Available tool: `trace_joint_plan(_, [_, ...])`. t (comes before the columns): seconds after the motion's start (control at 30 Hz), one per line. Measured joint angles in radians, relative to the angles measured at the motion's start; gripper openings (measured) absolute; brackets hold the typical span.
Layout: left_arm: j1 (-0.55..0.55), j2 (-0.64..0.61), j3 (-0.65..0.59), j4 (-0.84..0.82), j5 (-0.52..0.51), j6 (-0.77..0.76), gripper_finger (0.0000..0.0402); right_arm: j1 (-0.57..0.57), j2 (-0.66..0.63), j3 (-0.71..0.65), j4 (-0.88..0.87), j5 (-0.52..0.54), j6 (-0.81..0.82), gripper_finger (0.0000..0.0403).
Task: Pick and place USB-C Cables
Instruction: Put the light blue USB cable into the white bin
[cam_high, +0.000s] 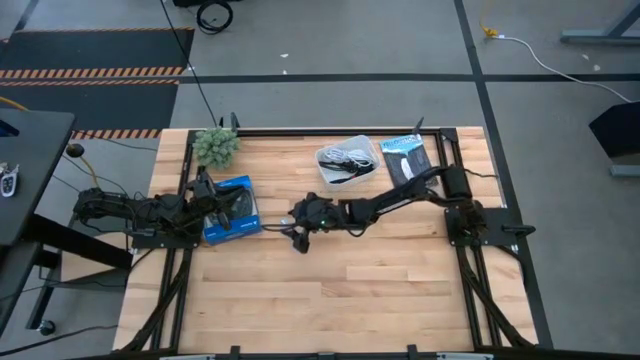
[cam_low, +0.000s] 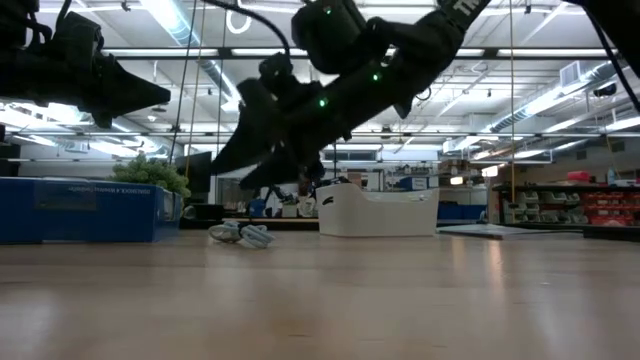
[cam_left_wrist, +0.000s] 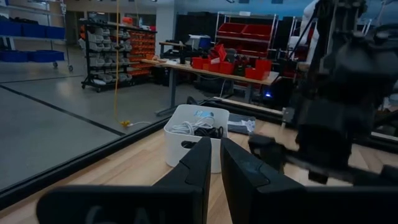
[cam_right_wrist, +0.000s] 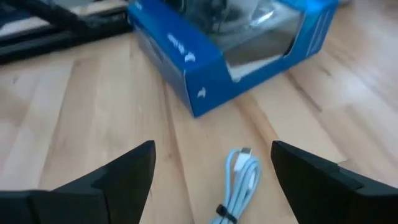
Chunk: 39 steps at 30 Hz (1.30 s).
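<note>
A pale bundled USB-C cable (cam_right_wrist: 240, 183) lies flat on the wooden table, just right of the blue box (cam_right_wrist: 230, 43); the low view shows the cable (cam_low: 241, 233) too. My right gripper (cam_right_wrist: 212, 146) hovers open above it, one finger to either side, touching nothing. In the high view the right gripper (cam_high: 298, 228) is at the table's middle. The white tray (cam_high: 347, 162) holds black and white cords (cam_left_wrist: 199, 127). My left gripper (cam_left_wrist: 216, 142) is nearly shut and empty, raised over the blue box (cam_high: 232, 210) at the table's left.
A flat black-and-blue packet (cam_high: 408, 158) lies right of the tray near the far edge. A small green plant (cam_high: 215, 145) stands at the far left corner. Bare wood stretches across the near half of the table (cam_high: 340, 300).
</note>
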Motion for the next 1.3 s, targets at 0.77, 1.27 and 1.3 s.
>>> trace_joint_plan(0.77, [0.0,0.0,0.0,0.0,0.0,0.0,0.0043,0.022,0.111,0.003,-0.071,-0.007,-0.086,0.0258])
trace_joint_plan(1.27, [0.0,0.0,0.0,0.0,0.0,0.0,0.0043,0.021,0.108,0.003,-0.096,-0.009,-0.049,0.0064])
trace_joint_plan(1.3, [0.0,0.0,0.0,0.0,0.0,0.0,0.0043,0.021,0.101,0.003,-0.102,-0.016,-0.043,0.0053])
